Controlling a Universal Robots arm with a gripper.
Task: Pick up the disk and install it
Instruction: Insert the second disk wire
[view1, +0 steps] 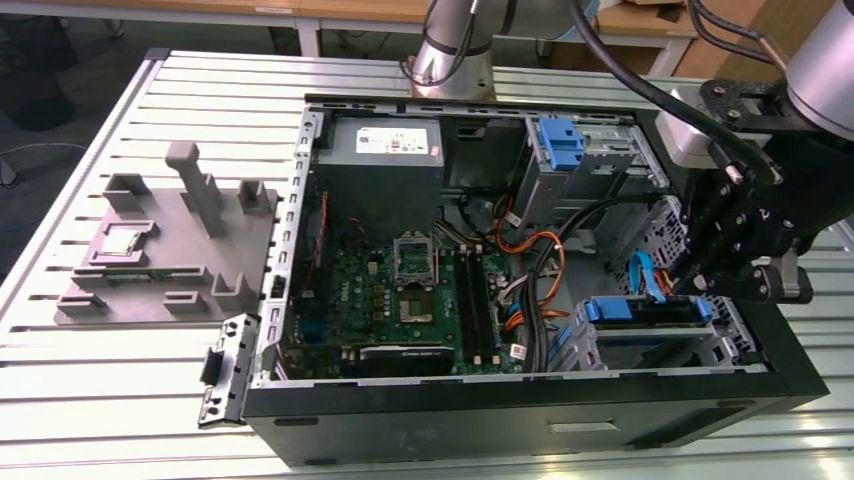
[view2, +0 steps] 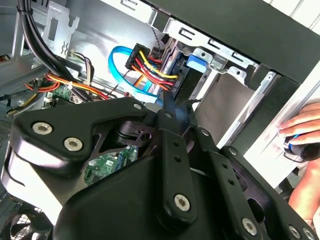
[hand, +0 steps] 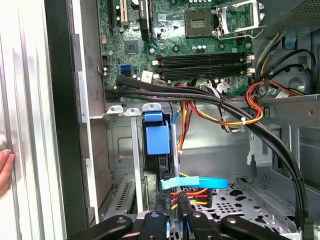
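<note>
hand (view1: 711, 285) over disk (view1: 646, 311) in bay | cables (hand: 210, 107) crowd alongside

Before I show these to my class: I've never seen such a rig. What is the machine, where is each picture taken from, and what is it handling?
It is a robot arm ending in a claw. One picture looks on from outside; two come from cameras riding near the arm's wrist. On the slatted table lie an open computer case and a grey holder. The claw is right at the disk, which sits in a bay of the case. A person's hand is nearby.
</note>
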